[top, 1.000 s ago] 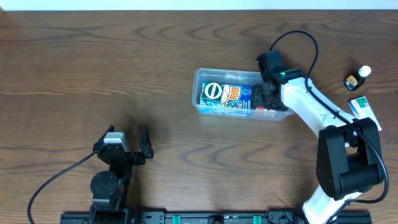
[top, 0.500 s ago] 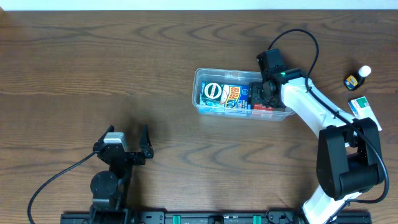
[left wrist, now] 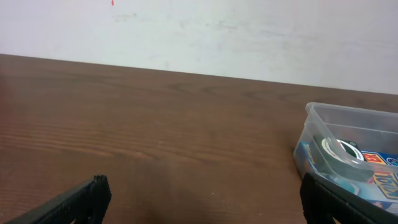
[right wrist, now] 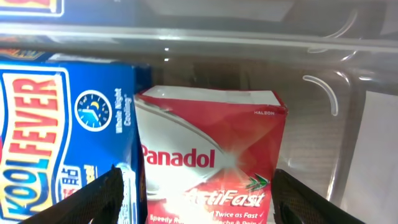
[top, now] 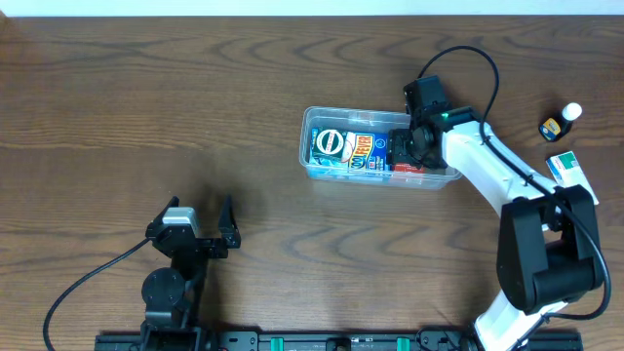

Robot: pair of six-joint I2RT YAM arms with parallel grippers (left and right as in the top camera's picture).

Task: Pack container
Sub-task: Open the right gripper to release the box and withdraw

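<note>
One container (top: 305,138) holds blue box (top: 364,152), red box (right wrist: 211,155); one bottle (top: 563,120) outside

Red box (right wrist: 211,155), right wrist view: brand "Panadol" in red across the middle; "ActiFast" beneath it; small lines "Twice as Fast" and "Speedy R…", cut off at 6 o'clock; "HALEON" in the 1 o'clock corner. Blue box (right wrist: 62,143), at 9 o'clock of the red box: "KOOLFEVER" in large orange letters; a round clock sign at its 2 o'clock corner with "Whole Night Cooling" legible beside it. Overhead, finer print inside the container (top: 304,146) is too small to read.
</note>
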